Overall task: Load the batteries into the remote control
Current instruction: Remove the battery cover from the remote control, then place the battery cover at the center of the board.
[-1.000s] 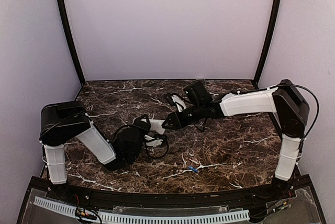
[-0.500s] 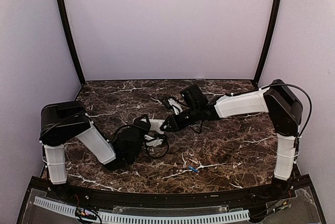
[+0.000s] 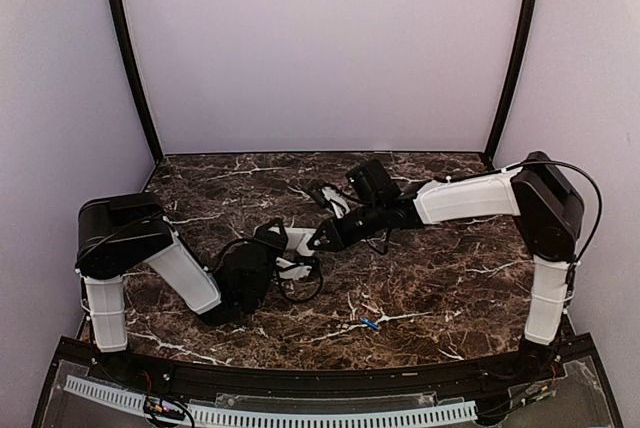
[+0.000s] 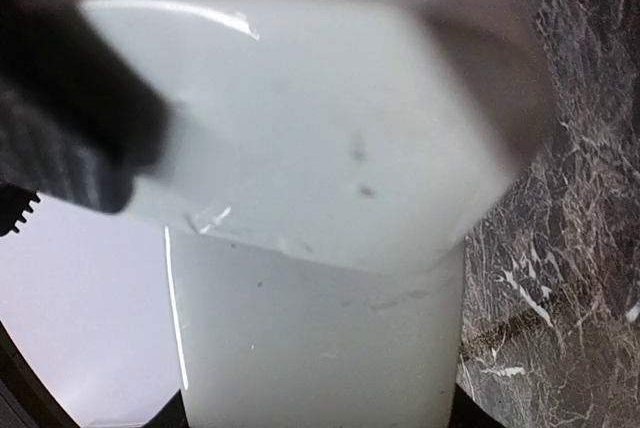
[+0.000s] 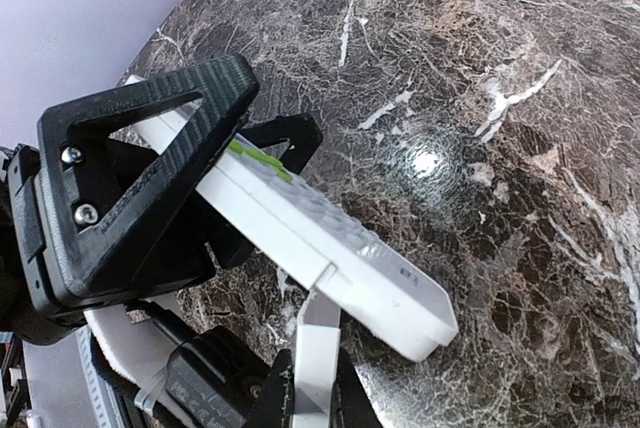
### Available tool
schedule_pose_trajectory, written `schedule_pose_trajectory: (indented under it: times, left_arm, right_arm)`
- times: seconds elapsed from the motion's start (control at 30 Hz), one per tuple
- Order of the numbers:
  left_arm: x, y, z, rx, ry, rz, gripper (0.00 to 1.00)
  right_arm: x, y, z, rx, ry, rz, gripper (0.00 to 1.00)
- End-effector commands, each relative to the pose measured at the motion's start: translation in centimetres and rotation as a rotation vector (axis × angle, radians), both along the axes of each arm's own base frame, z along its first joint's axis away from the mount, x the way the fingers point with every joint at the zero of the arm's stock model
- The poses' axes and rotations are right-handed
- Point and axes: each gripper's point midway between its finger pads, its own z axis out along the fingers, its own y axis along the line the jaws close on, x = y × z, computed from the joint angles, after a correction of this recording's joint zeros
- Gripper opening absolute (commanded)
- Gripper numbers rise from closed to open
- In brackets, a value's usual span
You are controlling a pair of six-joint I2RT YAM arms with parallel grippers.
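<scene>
The remote (image 3: 299,240) sits left of centre in the top view, clamped in the left tool (image 3: 288,253). In the right wrist view the remote (image 5: 330,248) runs as a slanted white bar from upper left to lower right. Its button face is turned toward the far side of the table, with a green button near the grip. A black triangular finger (image 5: 150,148) of the left tool presses on the remote's side edge and a second finger shows behind the remote. In the left wrist view the remote's plain white surface (image 4: 330,148) fills most of the frame.

A thin white plate (image 5: 318,343) rises from the bottom edge of the right wrist view and meets the back of the remote near its free end. The right tool (image 3: 322,240) has its black fingers closed on this plate.

One blue battery (image 3: 368,324) lies on the table (image 3: 450,278), lower centre in the top view, well apart from the remote.
</scene>
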Motion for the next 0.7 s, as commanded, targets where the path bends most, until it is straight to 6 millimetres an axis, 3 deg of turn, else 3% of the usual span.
schedule_pose_trajectory:
  times: [0.0,0.17,0.27,0.33,0.5,0.6,0.63,0.67]
  left_arm:
    - [-0.2,0.1,7.4,-0.324,-0.18,0.001,0.0]
    - [-0.2,0.0,7.5,-0.334,-0.181,0.001,0.0]
    - [-0.2,0.1,7.6,-0.342,-0.181,0.006,0.0]
    - [-0.1,0.2,7.7,-0.35,-0.182,0.013,0.0]
    - [0.3,0.4,8.3,-0.382,-0.148,0.056,0.0]
    - [0.5,0.2,8.2,-0.459,-0.059,0.075,0.0]
    - [0.3,0.4,7.5,-0.412,0.008,0.085,0.0]
    - [0.4,0.1,8.1,-0.526,0.052,0.093,0.0]
  right_arm:
    - [-0.9,-1.0,2.9,0.022,-0.043,0.0,0.03]
    - [-0.7,-3.2,4.7,-0.018,-0.076,-0.063,0.02]
    - [-0.3,-5.6,4.9,-0.091,-0.094,-0.14,0.02]
    - [0.6,-8.2,4.4,-0.202,-0.118,-0.236,0.02]
    - [2.9,-17.1,3.1,-0.598,-0.251,-0.515,0.03]
    - [3.1,-20.4,1.9,-0.77,-0.285,-0.583,0.03]
    - [3.1,-21.4,1.3,-0.831,-0.286,-0.595,0.03]
    - [3.0,-22.1,0.8,-0.887,-0.285,-0.603,0.04]
